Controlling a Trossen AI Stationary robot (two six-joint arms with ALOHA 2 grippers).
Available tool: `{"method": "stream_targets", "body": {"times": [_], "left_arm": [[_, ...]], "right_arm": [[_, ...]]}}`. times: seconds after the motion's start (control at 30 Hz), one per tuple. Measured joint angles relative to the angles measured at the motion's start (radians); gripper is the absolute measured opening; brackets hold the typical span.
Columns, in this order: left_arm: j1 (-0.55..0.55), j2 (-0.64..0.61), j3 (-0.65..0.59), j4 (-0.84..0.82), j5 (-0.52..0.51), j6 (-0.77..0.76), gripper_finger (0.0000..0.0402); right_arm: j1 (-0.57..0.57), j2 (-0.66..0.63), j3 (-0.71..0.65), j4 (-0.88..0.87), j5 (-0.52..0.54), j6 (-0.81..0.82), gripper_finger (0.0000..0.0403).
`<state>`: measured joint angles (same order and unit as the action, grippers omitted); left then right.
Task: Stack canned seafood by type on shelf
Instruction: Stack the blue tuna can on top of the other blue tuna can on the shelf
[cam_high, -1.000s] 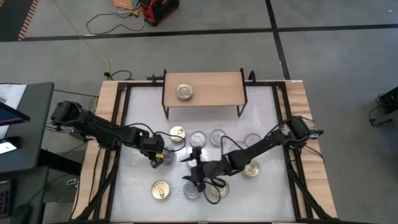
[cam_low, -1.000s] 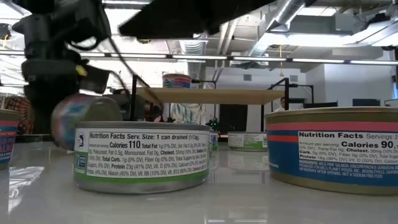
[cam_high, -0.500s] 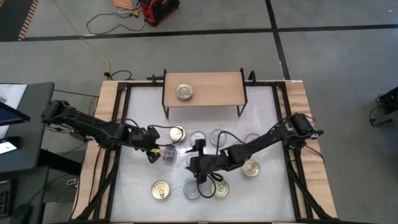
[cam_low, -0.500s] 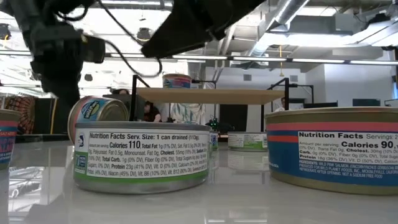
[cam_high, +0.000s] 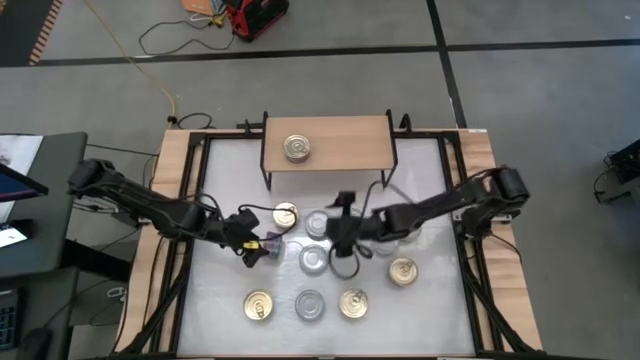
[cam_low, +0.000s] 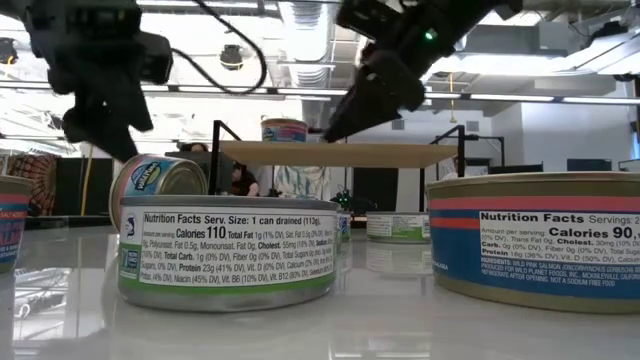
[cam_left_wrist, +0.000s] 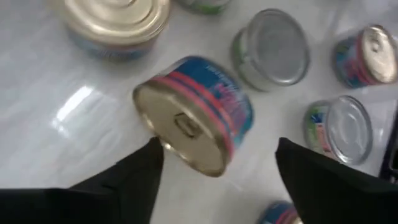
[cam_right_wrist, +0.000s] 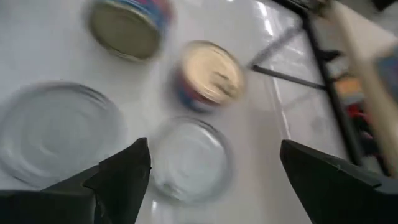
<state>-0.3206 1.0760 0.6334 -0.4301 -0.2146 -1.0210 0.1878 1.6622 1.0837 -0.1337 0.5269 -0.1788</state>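
The light-wood shelf (cam_high: 327, 140) stands at the far middle of the table with one tin (cam_high: 296, 149) on its board. Several tins stand upright on the white tabletop in front of it. A blue-and-red tin (cam_high: 272, 243) lies on its curved side, gold lid (cam_left_wrist: 180, 127) toward the left wrist camera. My left gripper (cam_high: 250, 250) hangs open just left of and above this tin, its fingers apart from it. My right gripper (cam_high: 336, 222) is open above the silver-topped tins (cam_right_wrist: 186, 158) in front of the shelf, with nothing between its fingers.
A gold-topped tin (cam_high: 286, 214) and silver-topped tins (cam_high: 318, 222) stand close behind the tipped tin. A front row of tins (cam_high: 310, 305) stands near the table's near edge, and another gold one (cam_high: 403, 270) on the right. Black frame rails (cam_high: 190, 200) run along both sides.
My left gripper has let go of the blue-and-red tin and risen; the tin now lies on its side on the table. My right gripper has swung from over the front row of tins toward the far edge and the shelf, staying open.
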Motion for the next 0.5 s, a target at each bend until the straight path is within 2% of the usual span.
{"method": "stream_targets", "body": {"times": [0.13,0.27,0.5], "left_arm": [[0.001,0.040,0.036,-0.048,-0.009,-0.084,0.0346],[0.000,0.104,0.144,-0.167,-0.032,-0.124,0.0351],[-0.066,0.254,0.401,-0.412,-0.220,-0.114,0.0350]], "right_arm": [[-0.054,-0.128,-0.125,0.102,-0.002,-0.010,0.0389],[-0.079,-0.220,-0.241,0.249,-0.009,-0.014,0.0389],[-0.059,-0.258,-0.322,0.354,-0.036,-0.029,0.0389]]}}
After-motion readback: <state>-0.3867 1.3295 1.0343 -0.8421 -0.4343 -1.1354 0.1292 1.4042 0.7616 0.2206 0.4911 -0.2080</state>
